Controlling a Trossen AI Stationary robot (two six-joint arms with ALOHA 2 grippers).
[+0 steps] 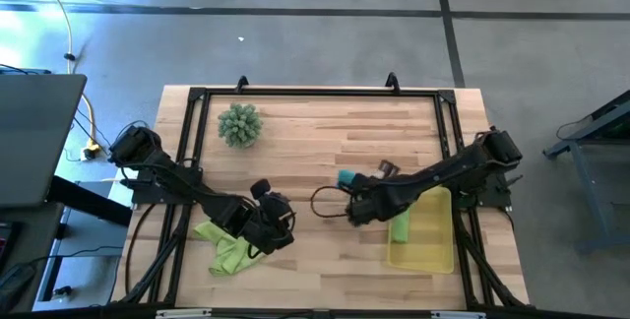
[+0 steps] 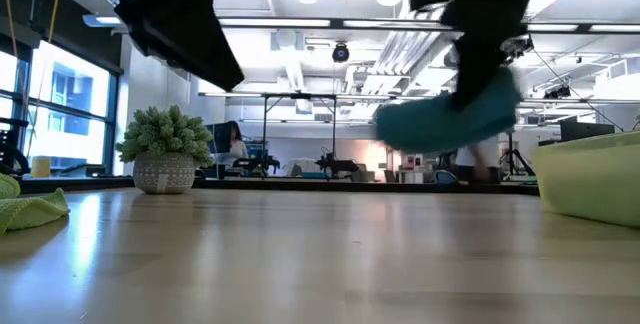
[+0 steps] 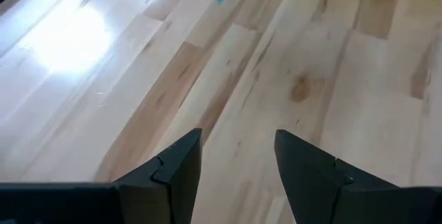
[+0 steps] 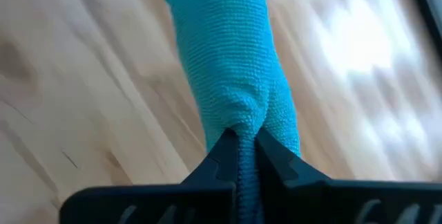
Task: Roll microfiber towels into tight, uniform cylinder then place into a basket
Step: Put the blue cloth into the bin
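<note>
Nearest the low camera, bare pale wood planks of the table (image 2: 320,264) fill the foreground. Left: crumpled lime towel (image 2: 30,209). Right: translucent yellow basket (image 2: 590,179), a second lime towel (image 1: 399,225) lying in it, seen only from above. Above the table, the right gripper (image 4: 238,148) has its jaws pressed together on a fold of the teal towel (image 4: 231,65), a soft looped-pile roll held clear of the wood; the low view shows it as a blurred teal bundle, just beside the basket's inner edge in the high view. Left gripper (image 3: 235,165): jaws spread, holding nothing, over bare planks by the lime towel. Farther back stands a spiky green plant (image 2: 165,149) in a woven pot. Beyond lies an open workshop with ceiling lights and windows.
</note>
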